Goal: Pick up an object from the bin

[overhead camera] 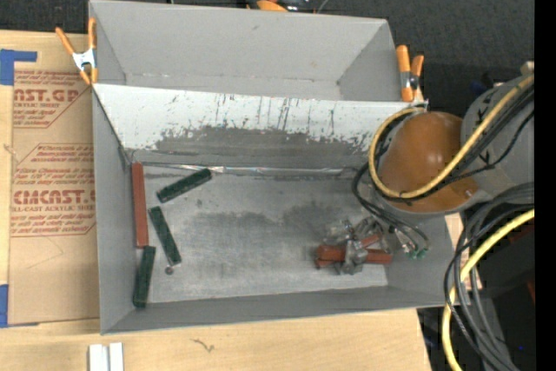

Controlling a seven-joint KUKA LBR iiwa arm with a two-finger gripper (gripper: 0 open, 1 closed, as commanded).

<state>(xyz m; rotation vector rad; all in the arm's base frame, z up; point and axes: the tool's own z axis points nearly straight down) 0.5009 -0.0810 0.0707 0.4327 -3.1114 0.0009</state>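
Observation:
My gripper [350, 251] is down near the bin floor at the front right. It sits right over the middle of a short red-brown bar [328, 255] that lies flat there. The bar's ends stick out to the left and right of the gripper. The part of the bar under the gripper is hidden.
Along the left wall lies a long red-brown bar [139, 204]. Three dark green bars lie near it: one [183, 185] at the back left, one [165, 236] in the middle left and one [143, 276] at the front left corner.

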